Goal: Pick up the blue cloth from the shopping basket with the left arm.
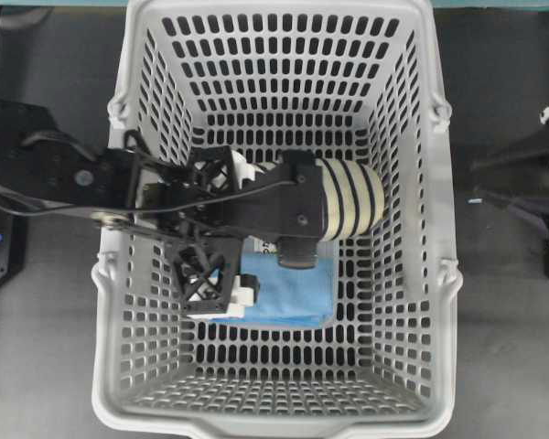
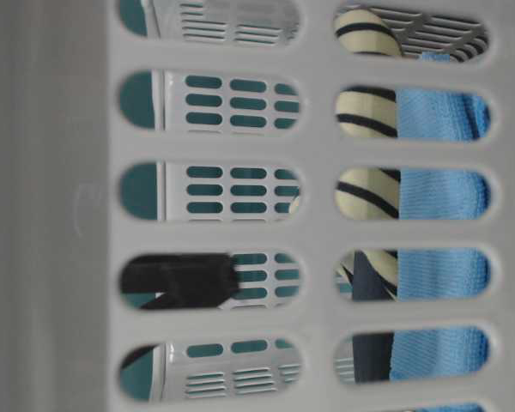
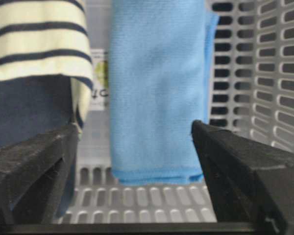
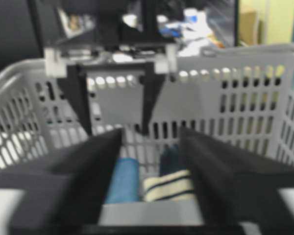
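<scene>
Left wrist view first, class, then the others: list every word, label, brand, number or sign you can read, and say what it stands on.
No text can be read in any view.
White tag between the striped fabric and the blue cloth: dark marks and a greenish patch, too blurred to read.
Shopping basket: no lettering visible.

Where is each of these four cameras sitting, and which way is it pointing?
Overhead: above the shopping basket, looking straight down; the left arm reaches in over the blue cloth.
Table-level: pressed close outside a basket wall, peering through its slots at the cloth and the striped fabric; a dark piece shows, unidentifiable.
Left wrist: inside the basket, facing the cloth between the left gripper's open fingers.
Right wrist: outside the rim, looking across the basket past the right gripper.
All four show the blue cloth.
</scene>
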Available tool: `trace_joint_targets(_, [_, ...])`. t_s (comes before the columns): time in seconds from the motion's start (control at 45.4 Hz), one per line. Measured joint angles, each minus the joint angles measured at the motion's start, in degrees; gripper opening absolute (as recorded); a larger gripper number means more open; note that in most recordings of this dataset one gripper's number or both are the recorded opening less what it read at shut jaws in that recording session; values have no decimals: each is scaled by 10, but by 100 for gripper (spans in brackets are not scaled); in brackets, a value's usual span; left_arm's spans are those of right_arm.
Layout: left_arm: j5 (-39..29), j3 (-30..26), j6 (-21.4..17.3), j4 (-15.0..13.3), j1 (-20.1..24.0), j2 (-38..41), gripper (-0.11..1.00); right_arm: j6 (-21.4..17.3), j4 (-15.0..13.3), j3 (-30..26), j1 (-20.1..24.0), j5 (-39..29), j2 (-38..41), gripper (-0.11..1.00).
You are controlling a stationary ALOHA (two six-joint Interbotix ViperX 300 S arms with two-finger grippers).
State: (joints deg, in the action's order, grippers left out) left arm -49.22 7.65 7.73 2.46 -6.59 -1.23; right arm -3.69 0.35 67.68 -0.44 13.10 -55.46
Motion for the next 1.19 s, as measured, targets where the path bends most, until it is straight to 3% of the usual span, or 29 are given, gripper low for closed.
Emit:
trace_joint_targets(0.132, [0,-1,6,0,-3,29,88,-11,0,0,-2,0,0,83])
trace_joint_targets(0.815, [63,11,13,-1,-19,124,84,-11,0,0,-4,-15,-1,79])
trace_joint_targets(0.925, [64,13,10,0,-19,124,69,-11,1,0,-4,-17,-1,79])
trace_joint_targets(1.101, [62,13,4,-1,-19,120,21,-10,0,0,-4,-18,0,79])
trace_joint_targets(1.189, [61,10,3,0,-19,113,12,-11,1,0,-5,-18,-1,79])
